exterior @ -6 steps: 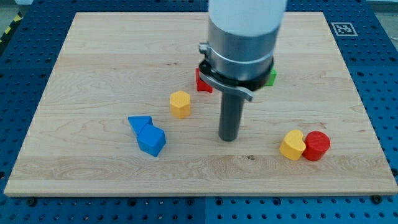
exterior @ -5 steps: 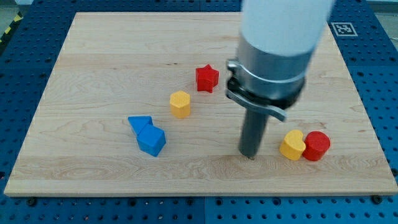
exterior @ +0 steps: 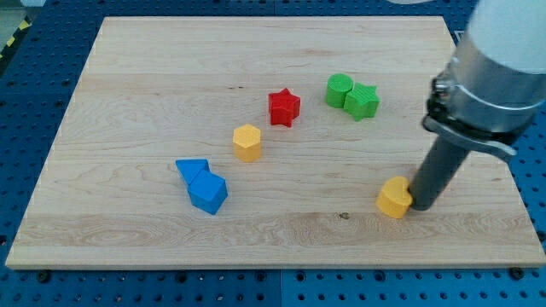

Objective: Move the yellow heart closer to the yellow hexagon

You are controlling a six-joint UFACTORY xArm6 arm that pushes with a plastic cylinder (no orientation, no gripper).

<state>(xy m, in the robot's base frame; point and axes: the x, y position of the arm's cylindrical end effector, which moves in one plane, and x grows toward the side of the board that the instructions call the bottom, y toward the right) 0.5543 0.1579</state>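
Note:
The yellow heart (exterior: pixel 394 198) lies near the board's lower right. The yellow hexagon (exterior: pixel 246 142) stands well to its left, near the board's middle. My tip (exterior: pixel 424 205) is on the board right against the heart's right side, touching it or nearly so. The dark rod rises from there toward the view's upper right. The red cylinder that lay just right of the heart does not show; the rod covers that spot.
A red star (exterior: pixel 284 107) lies up and right of the hexagon. Two green blocks (exterior: pixel 339 89) (exterior: pixel 363 101) sit together further right. Two blue blocks (exterior: pixel 193 169) (exterior: pixel 208 192) touch each other at the lower left. The board's right edge (exterior: pixel 505 170) is close to the rod.
My tip has moved right across the board, from the heart's left to its right side. The heart has shifted slightly left. The red cylinder is no longer visible.

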